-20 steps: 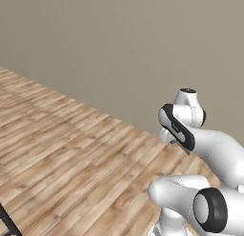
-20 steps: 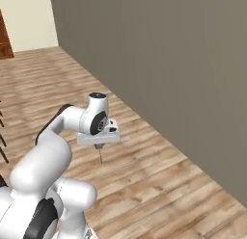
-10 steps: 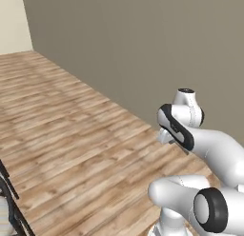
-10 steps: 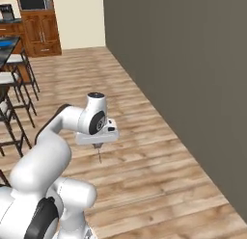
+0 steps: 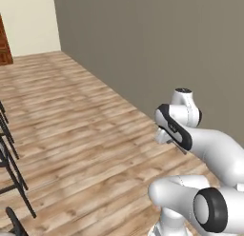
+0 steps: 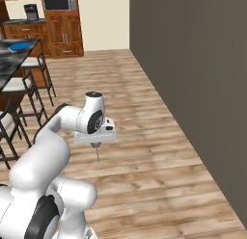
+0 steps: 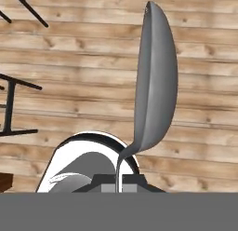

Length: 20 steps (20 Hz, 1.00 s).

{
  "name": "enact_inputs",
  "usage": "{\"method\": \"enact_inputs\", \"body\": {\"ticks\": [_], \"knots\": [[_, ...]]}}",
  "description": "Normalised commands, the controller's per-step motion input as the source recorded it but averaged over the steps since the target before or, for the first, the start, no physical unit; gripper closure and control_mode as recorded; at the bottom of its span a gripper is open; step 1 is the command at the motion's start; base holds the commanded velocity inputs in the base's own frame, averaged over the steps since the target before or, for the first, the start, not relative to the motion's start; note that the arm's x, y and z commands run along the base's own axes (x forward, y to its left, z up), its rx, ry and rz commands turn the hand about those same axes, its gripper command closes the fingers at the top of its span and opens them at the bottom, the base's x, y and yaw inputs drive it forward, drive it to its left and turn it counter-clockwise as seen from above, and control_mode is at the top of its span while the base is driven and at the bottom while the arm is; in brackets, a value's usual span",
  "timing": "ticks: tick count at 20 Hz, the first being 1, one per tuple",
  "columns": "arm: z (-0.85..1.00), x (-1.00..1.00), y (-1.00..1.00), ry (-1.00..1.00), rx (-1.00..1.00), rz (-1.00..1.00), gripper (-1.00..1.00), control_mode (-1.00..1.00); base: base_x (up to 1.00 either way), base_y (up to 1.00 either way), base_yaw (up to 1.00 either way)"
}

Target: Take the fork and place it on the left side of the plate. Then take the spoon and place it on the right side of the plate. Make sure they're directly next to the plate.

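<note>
My gripper (image 7: 119, 181) is shut on the thin handle of the all-silver spoon (image 7: 155, 81), whose oval bowl points away from the hand over the wooden floor. From the right base view the gripper (image 6: 95, 145) hangs at the end of the folded arm, and the spoon (image 6: 98, 154) sticks down below it. The left base view has the hand (image 5: 167, 135) low beside the grey wall. Far off at the upper left, the blue plate (image 6: 19, 47) lies on a dark counter (image 6: 9, 62). The fork is out of view.
A tall grey wall (image 6: 193, 88) runs along the right. Bar stools (image 6: 26, 86) stand at the dark counter, and black stool legs (image 5: 12, 168) are close on the left. Wooden cabinets with a microwave (image 6: 58, 2) stand at the back. Open plank floor (image 5: 81, 135) lies between.
The whole picture has shifted because the base is moving: the wall's end, the counter, stools and cabinets have come into view. The arm keeps its pose, still gripping the spoon.
</note>
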Motion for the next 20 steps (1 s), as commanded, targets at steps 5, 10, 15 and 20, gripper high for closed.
{"method": "enact_inputs", "body": {"ticks": [5,10,15,20], "knots": [[0.0,0.0,0.0,0.0,0.0,0.0,1.0,1.0,1.0,0.0,0.16],[0.0,0.0,0.0,0.0,0.0,0.0,1.0,1.0,1.0,0.0,0.14],[0.0,0.0,0.0,0.0,0.0,0.0,1.0,1.0,1.0,0.0,0.15],[0.0,0.0,0.0,0.0,0.0,0.0,1.0,1.0,1.0,-0.01,0.13]]}}
